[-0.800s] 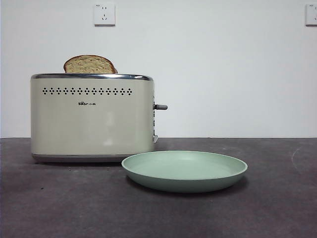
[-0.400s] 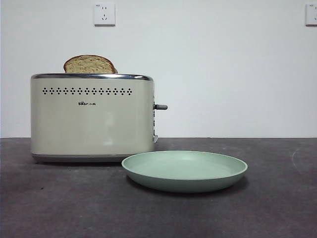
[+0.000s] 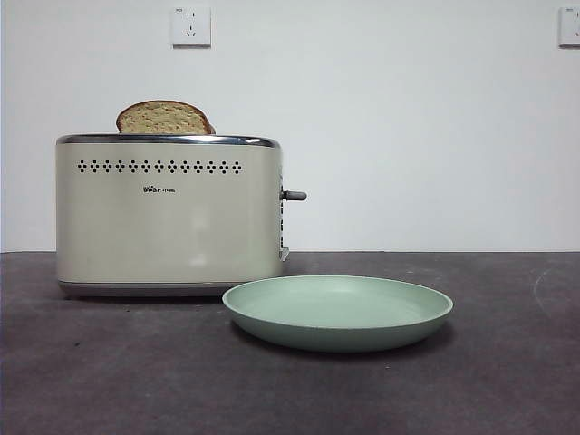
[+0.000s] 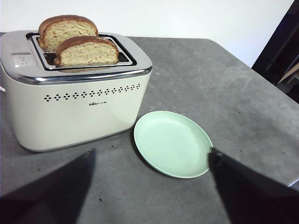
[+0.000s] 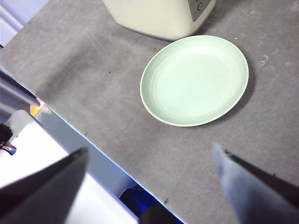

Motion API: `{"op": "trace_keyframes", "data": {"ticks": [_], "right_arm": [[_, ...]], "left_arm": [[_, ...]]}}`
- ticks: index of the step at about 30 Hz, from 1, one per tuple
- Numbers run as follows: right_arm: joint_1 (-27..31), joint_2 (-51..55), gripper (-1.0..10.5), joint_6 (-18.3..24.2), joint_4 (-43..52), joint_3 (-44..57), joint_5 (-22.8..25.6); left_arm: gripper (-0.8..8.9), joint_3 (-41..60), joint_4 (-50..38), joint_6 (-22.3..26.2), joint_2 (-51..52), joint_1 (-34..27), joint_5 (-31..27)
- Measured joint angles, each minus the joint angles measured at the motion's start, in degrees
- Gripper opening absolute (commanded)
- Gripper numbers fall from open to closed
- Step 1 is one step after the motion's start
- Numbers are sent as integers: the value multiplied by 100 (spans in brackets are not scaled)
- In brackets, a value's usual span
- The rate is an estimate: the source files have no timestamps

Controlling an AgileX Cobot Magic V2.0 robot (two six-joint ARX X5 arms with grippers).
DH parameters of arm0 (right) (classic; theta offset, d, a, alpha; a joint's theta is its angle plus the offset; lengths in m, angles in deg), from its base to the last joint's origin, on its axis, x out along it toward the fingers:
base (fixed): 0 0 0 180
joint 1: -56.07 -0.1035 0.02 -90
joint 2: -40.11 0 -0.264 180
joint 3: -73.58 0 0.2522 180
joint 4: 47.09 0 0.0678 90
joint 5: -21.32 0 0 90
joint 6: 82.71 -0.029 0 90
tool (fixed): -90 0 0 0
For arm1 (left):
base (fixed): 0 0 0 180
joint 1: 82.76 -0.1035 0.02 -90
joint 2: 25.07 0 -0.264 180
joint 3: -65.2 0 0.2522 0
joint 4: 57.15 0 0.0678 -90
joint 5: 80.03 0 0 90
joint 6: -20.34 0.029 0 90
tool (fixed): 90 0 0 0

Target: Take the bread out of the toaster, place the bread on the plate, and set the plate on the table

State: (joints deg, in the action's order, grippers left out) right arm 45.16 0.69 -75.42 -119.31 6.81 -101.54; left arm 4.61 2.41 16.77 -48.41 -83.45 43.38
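The cream toaster (image 3: pixel 168 217) stands at the left of the table (image 3: pixel 507 381), with its grey lever (image 3: pixel 294 195) facing the plate. Two domed brown-crusted slices stand in its slots: the bread (image 4: pixel 87 50) in the slot nearer the row of holes, and a similar slice (image 4: pixel 67 29) behind it. From the front only one domed top of bread (image 3: pixel 163 118) shows clearly. The pale green plate (image 3: pixel 337 313) lies empty on the table, just right of the toaster. My left gripper (image 4: pixel 150 153) hangs open short of the plate (image 4: pixel 172 142) and toaster (image 4: pixel 74 100). My right gripper (image 5: pixel 150 149) is open, high to the right of the plate (image 5: pixel 194 79).
Neither arm shows in the front view. White wall sockets (image 3: pixel 190 25) sit high on the back wall. In the right wrist view the table's edge (image 5: pixel 93 140) runs close by, with white equipment (image 5: pixel 32 154) beyond it.
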Motion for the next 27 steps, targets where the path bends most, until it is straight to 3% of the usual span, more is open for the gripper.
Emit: {"op": "trace_keyframes", "data": {"ticks": [11,27], "right_arm": [[0,0,630,-24,-2,0,2],[0,-201,629,-85,0,0,2]], "left_arm": [[570,0,-605,509,-210,0,-17],[570,-2,-3727,1032,-2704,0,-7]]}}
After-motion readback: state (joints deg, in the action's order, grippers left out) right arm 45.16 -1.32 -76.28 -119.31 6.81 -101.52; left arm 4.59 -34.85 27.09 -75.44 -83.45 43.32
